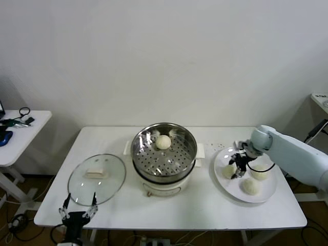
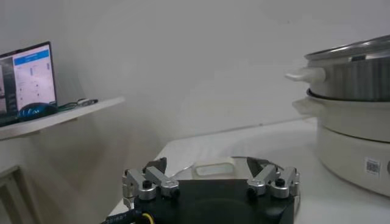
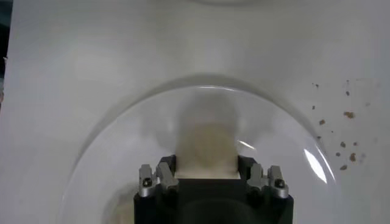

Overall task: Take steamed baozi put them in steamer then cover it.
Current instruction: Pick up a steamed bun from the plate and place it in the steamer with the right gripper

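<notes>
White table (image 1: 205, 205), right hand (image 1: 237, 167) closed around plate's (image 1: 233, 190) baozi (image 1: 228, 171)

One baozi (image 1: 163, 142) in open steamer (image 1: 164, 154); cover (image 1: 97, 178) lies beside.

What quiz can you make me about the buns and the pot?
1. How many buns lie in the steamer?
2. True or false: the lid is on the steamer.
3. Which end effector is over the plate: A left, B right?

Key: 1. One bun. 2. False; it lies on the table beside the steamer. 3. B, at a bun on the plate.
</notes>
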Controlling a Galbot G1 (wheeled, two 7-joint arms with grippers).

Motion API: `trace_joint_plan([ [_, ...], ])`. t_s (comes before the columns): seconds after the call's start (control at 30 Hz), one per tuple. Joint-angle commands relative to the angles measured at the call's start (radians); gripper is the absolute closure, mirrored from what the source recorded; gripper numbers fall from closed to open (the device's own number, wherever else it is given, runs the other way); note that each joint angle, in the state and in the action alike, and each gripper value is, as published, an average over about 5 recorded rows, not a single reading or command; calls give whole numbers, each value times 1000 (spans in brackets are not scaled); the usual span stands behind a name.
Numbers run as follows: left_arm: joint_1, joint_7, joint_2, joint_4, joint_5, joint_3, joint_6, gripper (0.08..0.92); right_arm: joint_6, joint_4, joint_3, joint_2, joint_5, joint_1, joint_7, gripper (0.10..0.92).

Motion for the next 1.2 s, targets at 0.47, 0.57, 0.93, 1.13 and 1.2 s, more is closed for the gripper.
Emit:
trace_joint_plan([
  [0.47,-1,19,11,-33,-37,39,5,177,-92,120,-526,154,644,717,39,377],
  [0.57,1,25,7,-46,-44,48,18,177,-112,130,-544,213,695,745,46,373],
  [0.93,18,34,32,-60,-24,62,16,177,-155,102,-566,506,774,700,117,372],
  [1.13,30,33,35,-64,-19,62,13,177,-188,101,-565,591,768,636,189,372],
  [1.2,33,32,35,-63,-17,61,13,177,-196,101,-566,608,769,615,203,372],
])
